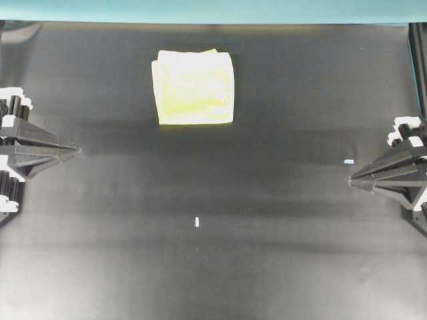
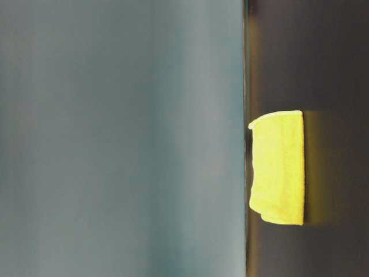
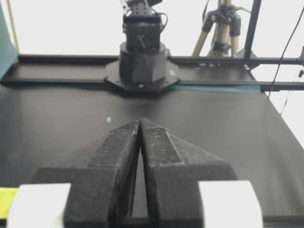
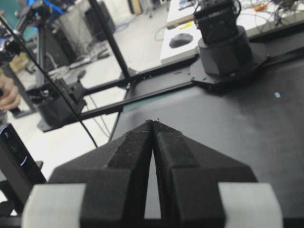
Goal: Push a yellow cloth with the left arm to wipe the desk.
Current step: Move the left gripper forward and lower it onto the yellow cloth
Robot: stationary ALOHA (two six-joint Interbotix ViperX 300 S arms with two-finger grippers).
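The yellow cloth (image 1: 194,87) lies folded and flat at the back middle of the black desk (image 1: 267,253). It also shows in the table-level view (image 2: 279,167), and as a yellow sliver at the lower left of the left wrist view (image 3: 6,200). My left gripper (image 1: 78,151) is shut and empty at the desk's left edge, in front of and well left of the cloth, apart from it. Its tips meet in the left wrist view (image 3: 141,119). My right gripper (image 1: 351,179) is shut and empty at the right edge (image 4: 153,122). The cloth is out of the right wrist view.
A teal border strip (image 1: 213,10) runs along the back edge. Small tape marks sit at the front middle (image 1: 197,222) and near the right gripper (image 1: 348,161). The opposite arm bases stand at the far edges (image 3: 142,57) (image 4: 223,42).
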